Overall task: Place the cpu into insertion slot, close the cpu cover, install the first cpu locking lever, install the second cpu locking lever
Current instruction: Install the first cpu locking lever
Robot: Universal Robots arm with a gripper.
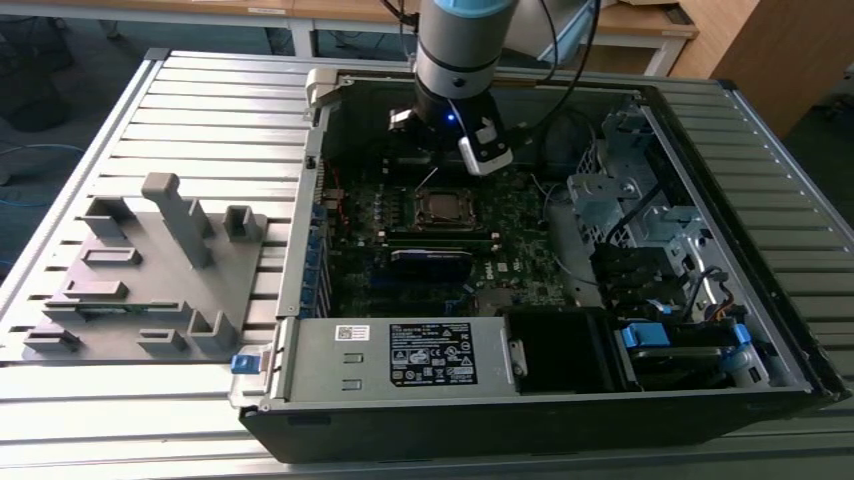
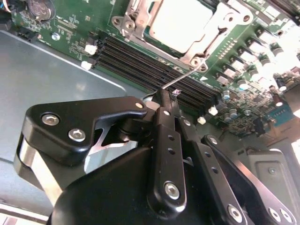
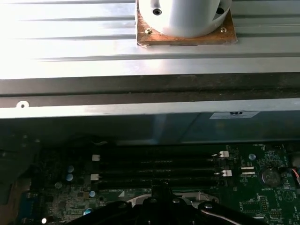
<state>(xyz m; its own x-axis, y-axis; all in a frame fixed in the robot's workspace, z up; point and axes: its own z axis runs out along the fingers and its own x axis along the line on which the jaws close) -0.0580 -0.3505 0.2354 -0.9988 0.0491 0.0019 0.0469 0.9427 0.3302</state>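
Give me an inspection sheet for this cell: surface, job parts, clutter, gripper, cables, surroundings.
Surface: slatted metal table carrying an open computer case.
Job's things: cpu sits in the insertion slot on the motherboard; cpu cover lies flat over it; one locking lever stands raised.
Clutter: grey fixture plate on the table, at the exterior view's left of the case.
Gripper: gripper shut on the locking lever's free end.
Cables: black cables hang beside the arm; a black bundle lies inside the case.
Surroundings: wooden desk beyond the table.
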